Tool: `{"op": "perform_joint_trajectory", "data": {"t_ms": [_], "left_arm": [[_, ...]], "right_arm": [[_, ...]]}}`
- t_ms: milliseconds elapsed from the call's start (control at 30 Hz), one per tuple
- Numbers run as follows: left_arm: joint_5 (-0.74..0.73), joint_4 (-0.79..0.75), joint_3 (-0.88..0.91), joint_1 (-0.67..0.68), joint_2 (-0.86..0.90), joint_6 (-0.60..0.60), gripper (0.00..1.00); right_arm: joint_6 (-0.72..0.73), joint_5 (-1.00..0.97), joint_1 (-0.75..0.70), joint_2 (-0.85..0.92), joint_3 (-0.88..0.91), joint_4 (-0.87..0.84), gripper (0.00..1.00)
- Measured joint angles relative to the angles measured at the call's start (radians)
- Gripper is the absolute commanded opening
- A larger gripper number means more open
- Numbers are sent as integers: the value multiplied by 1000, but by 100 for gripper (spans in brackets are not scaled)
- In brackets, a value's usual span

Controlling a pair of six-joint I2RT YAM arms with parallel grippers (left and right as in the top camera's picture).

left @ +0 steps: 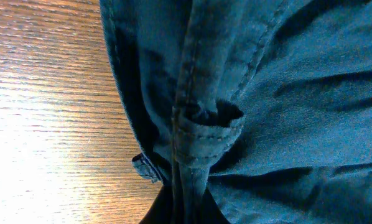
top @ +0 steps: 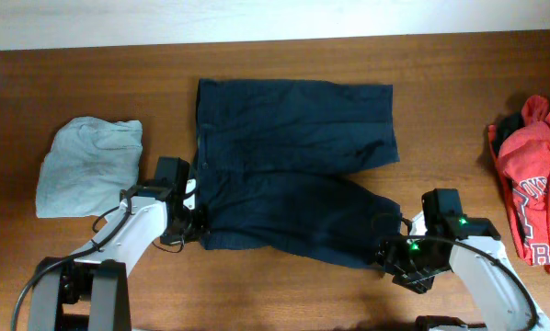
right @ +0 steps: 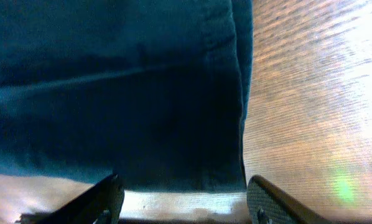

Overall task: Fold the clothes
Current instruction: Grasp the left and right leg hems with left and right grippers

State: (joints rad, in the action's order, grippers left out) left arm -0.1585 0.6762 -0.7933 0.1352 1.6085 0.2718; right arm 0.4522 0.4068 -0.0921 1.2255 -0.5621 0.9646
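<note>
**ROBOT LAB BENCH, LAUNDRY AS TEST MATERIAL**

Reads as a robotics lab or test station. Told by two white-and-black machine arms, left arm (top: 137,230) and right arm (top: 482,267), reaching in from the near edge of a wood-grain table (top: 284,60). Told too by black cable (top: 98,230) looping loose beside the left one, and by small green indicator lights (top: 409,245) glowing on the right one. Filmed from straight overhead and from each wrist, as on a recording rig. Laid out like samples, well apart: navy shorts (top: 293,175) spread flat in the middle, a pale grey-green garment (top: 86,165) to the left, a red lettered garment (top: 532,184) at the right edge. Beyond the far table edge, a pale strip (top: 257,18); wall or floor cannot be told.
</note>
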Motion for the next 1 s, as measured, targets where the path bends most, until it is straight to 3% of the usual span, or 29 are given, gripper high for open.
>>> {"op": "perform_joint_trajectory", "data": {"t_ms": [200,267,300,400,600,800,1000], "left_arm": [[0,2,0,0,0,-3,1],[0,2,0,0,0,-3,1],[0,2,0,0,0,-3,0],[0,3,0,0,0,-6,0],[-3,68,-12,0,2,-35,0],[-19,279,-131,4,-14,-78,0],[-53,433,-267,10,-163,-94,1]], "right_arm": [[35,0,0,82,6,-123,64],[45,0,0,117,6,-136,49],[50,2,0,131,6,-139,32],[57,6,0,157,6,-148,5],[10,10,0,141,-28,-93,4],[-15,-69,0,-14,-217,141,4],[-19,-127,2,-150,-425,365,4]]}}
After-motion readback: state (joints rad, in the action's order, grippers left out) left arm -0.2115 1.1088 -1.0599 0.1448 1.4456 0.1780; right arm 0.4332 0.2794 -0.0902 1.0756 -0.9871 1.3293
